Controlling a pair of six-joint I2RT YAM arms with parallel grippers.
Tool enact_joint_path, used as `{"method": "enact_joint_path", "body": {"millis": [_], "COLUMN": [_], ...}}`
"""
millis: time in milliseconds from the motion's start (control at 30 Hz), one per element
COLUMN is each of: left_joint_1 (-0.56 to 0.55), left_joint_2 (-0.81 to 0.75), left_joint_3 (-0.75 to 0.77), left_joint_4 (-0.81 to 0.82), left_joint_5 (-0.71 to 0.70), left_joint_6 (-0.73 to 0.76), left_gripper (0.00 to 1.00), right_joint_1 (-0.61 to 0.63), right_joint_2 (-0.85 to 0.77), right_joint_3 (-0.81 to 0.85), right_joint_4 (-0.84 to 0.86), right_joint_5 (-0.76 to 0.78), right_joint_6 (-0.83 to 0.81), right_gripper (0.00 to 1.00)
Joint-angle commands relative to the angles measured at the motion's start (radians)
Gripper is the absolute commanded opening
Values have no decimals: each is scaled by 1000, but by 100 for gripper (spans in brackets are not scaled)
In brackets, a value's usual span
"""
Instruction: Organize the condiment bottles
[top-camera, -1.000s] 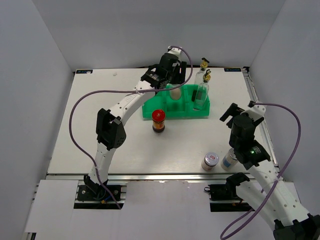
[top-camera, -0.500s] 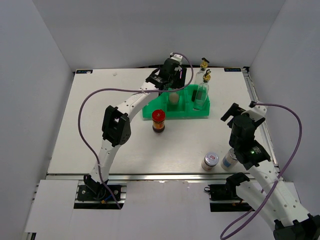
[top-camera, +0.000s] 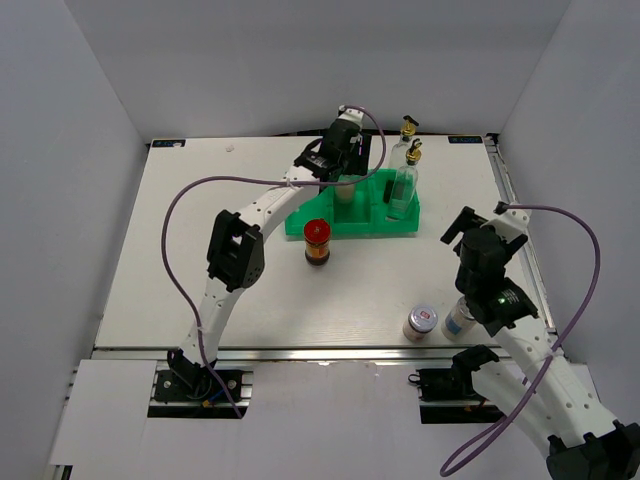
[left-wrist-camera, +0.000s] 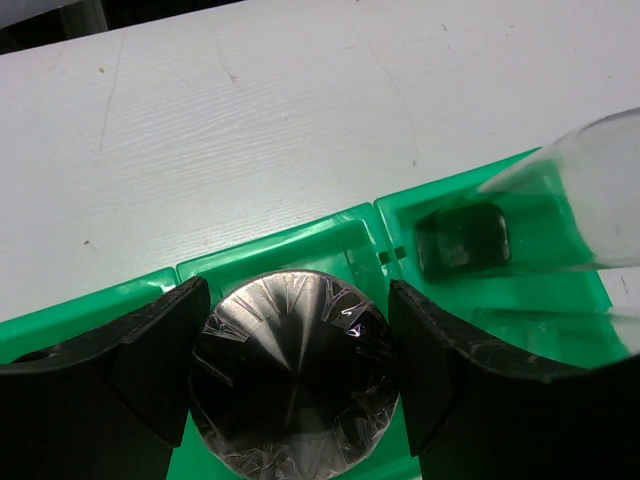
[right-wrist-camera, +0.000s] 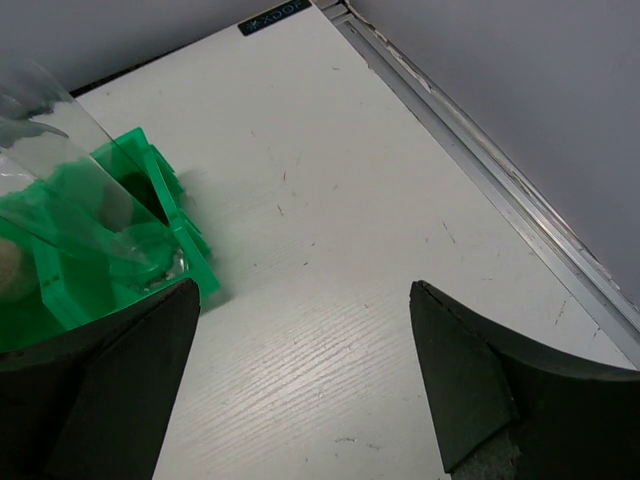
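Observation:
My left gripper (top-camera: 343, 178) (left-wrist-camera: 298, 292) is shut on a silver-lidded shaker (left-wrist-camera: 295, 375), which it holds in the middle compartment of the green tray (top-camera: 350, 225). One clear glass bottle with a gold spout (top-camera: 403, 188) stands in the tray's right compartment and also shows in the left wrist view (left-wrist-camera: 580, 200). The second glass bottle (top-camera: 406, 140) stands behind the first in the same compartment. A red-lidded dark jar (top-camera: 317, 241) stands in front of the tray. A white-lidded shaker (top-camera: 421, 322) and another shaker (top-camera: 458, 321) stand at the near right. My right gripper (top-camera: 480, 222) (right-wrist-camera: 305, 290) is open and empty over bare table.
The tray's right end (right-wrist-camera: 150, 200) and a glass bottle (right-wrist-camera: 60, 170) show at the left of the right wrist view. The table's right edge rail (right-wrist-camera: 500, 190) runs close by. White walls enclose the table on three sides.
My left gripper has lowered the silver-lidded shaker into the tray's middle compartment. The right arm has not moved.

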Motion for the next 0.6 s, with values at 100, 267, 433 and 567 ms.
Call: {"method": "enact_joint_path", "body": {"millis": [100,267,433,567], "left_joint_1": [9,13,16,25], "left_joint_2": [-7,7,9,-25], "left_joint_3": [11,-12,-15,-53], "left_joint_4": [81,116,110,111], "left_joint_5": [-10,7,-3,-26], "left_joint_6": [-3,-13,-3,1], "left_gripper": [46,46,70,97], "right_joint_1": [-6,-6,-5,-6], "right_joint_2": [-5,-21,-10,27], "right_joint_3": [27,50,127,175], "right_joint_4": [-64,-122,-288,-407], "right_joint_5": [13,-42,-131,-216], "right_joint_6": [34,43,72,81], "right_gripper": [89,89,89,89]}}
